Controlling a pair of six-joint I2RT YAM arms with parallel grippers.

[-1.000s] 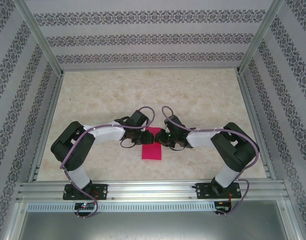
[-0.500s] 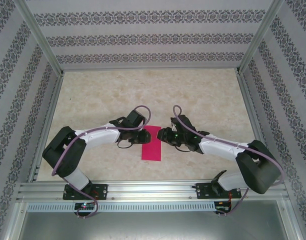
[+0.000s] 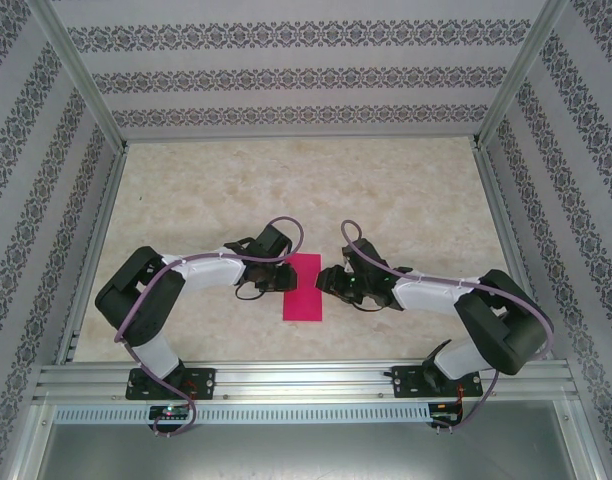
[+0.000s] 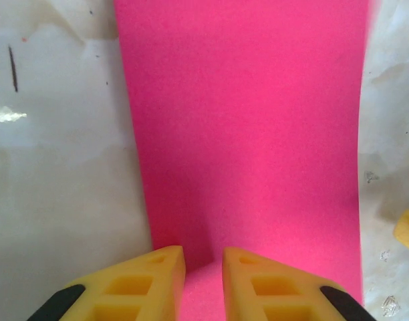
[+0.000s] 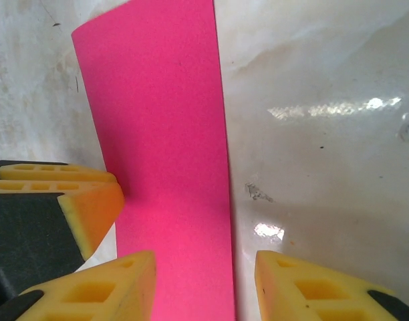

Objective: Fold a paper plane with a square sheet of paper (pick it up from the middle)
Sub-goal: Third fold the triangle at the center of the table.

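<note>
Magenta-pink square sheet of paper (image 3: pixel 304 287) (folded to a long rectangle) lies on the table (image 3: pixel 286 190). Left gripper (image 4: pixel 203 257): jaws narrow, paper edge in the gap. Right gripper (image 5: pixel 204 267): jaws wide, straddling the opposite edge.

Square sheet of paper (image 4: pixel 244 134): thin magenta stock, matt, smooth, faintly grainy close up. Table (image 5: pixel 325 167): pale marble-look top, glossy w/ white glare spots, light scuffs. Left gripper (image 4: pixel 203 254) & right gripper (image 5: pixel 204 261): yellow matt plastic fingers w/ moulded hollows. Arm shells (image 3: pixel 211 268): smooth white & black plastic. Frame rails (image 3: pixel 306 380): bare ribbed metal, satin. Walls (image 3: pixel 306 75): matt patterned covering.
</note>
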